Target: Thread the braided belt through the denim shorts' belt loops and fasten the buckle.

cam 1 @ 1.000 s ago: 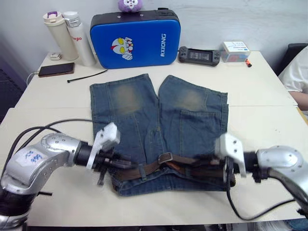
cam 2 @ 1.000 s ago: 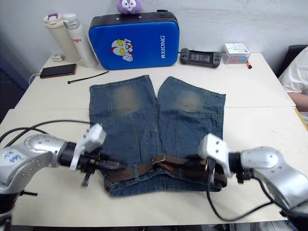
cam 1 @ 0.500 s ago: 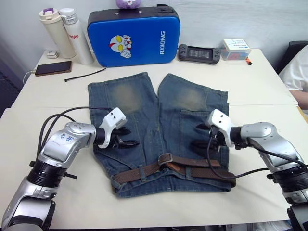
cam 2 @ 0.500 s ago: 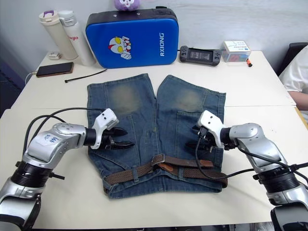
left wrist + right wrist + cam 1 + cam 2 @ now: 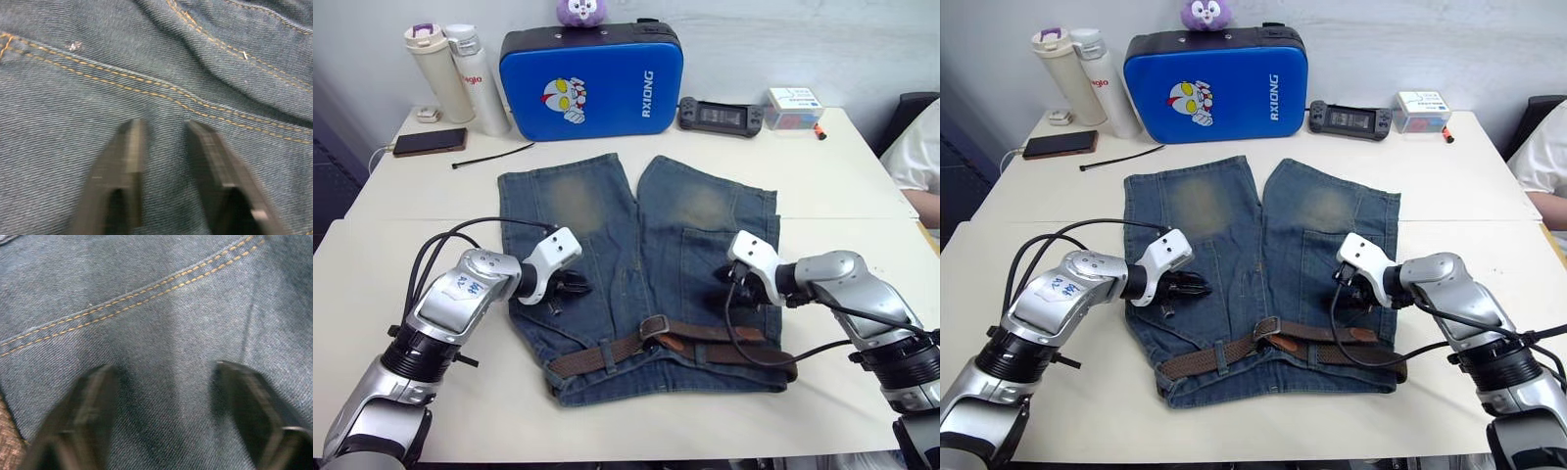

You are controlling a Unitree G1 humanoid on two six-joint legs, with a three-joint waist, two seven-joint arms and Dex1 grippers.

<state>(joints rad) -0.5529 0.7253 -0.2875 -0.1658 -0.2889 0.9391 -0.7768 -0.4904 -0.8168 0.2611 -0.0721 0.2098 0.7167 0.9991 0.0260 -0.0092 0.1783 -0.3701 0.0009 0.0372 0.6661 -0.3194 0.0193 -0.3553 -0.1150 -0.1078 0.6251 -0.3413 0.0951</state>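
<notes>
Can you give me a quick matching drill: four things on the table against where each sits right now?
Things:
1. belt
2. phone
3. game console
4. left tool

Places:
A. far edge, right of the blue case
B. over the shorts, open, empty
C. along the waistband, nearest the robot
D. far left, beside the bottles

Pairs: 1-C, 2-D, 3-A, 4-B

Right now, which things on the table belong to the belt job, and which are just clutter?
Job: denim shorts; braided belt; buckle; belt loops.

Clutter: blue case; two bottles; phone; black cable tie; game console; small box.
</notes>
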